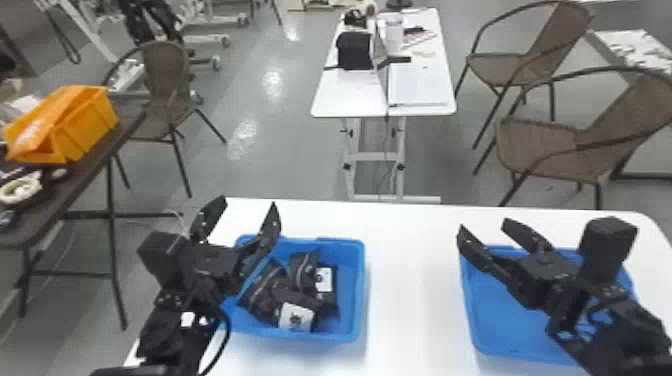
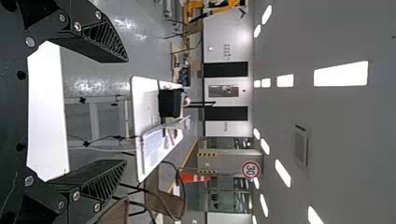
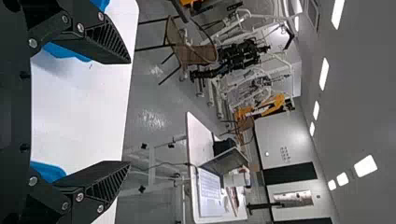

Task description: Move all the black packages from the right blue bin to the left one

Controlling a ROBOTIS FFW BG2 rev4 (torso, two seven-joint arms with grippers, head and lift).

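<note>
In the head view, my left gripper (image 1: 248,202) is held open above the left rim of the left blue bin (image 1: 361,290). That bin holds several black packages (image 1: 303,270), two with white labels. My right gripper (image 1: 482,225) stands open over the back left part of the right blue bin (image 1: 510,315), where bare blue floor shows and the arm covers part of it. The left wrist view has the left gripper (image 2: 123,111) with its fingers wide apart and nothing between them. Likewise, the right gripper (image 3: 128,112) in the right wrist view is spread with nothing held.
Both bins stand on a white table (image 1: 410,280), with a bare strip between them. A dark side table (image 1: 95,165) with an orange bin (image 1: 87,127) is at the left. Beyond the white table are a second white table (image 1: 345,97) and chairs (image 1: 550,145).
</note>
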